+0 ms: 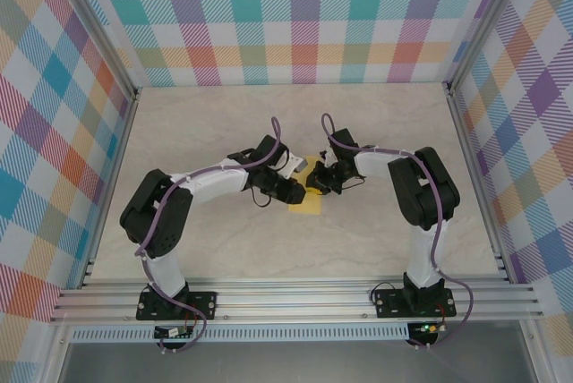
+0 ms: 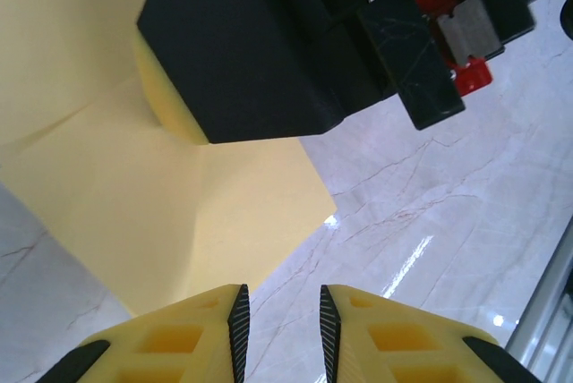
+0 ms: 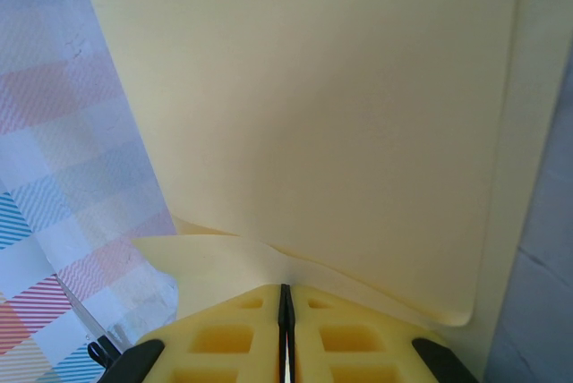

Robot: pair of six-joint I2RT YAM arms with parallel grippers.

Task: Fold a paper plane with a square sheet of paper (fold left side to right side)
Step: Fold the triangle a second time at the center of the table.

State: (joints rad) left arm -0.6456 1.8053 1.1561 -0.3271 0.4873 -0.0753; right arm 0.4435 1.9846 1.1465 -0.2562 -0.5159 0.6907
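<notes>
Right wrist view shows the right gripper (image 3: 285, 311) pinched shut on an edge of the light, floppy, crease-prone square sheet of paper (image 3: 340, 132) at the middle of the table (image 1: 224, 132), best gripped at edges, while the left gripper (image 2: 279, 325) hovers slightly parted and empty.

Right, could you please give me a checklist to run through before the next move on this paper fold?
1. Right gripper shut on an edge of the sheet: ok.
2. Gripped part of the sheet raised in front of the right wrist camera: ok.
3. Left gripper open, nothing between its fingers: ok.
4. Corner of the sheet nearest the left gripper lying on the table: ok.
5. Sheet's edges lined up for the fold: cannot tell.
</notes>
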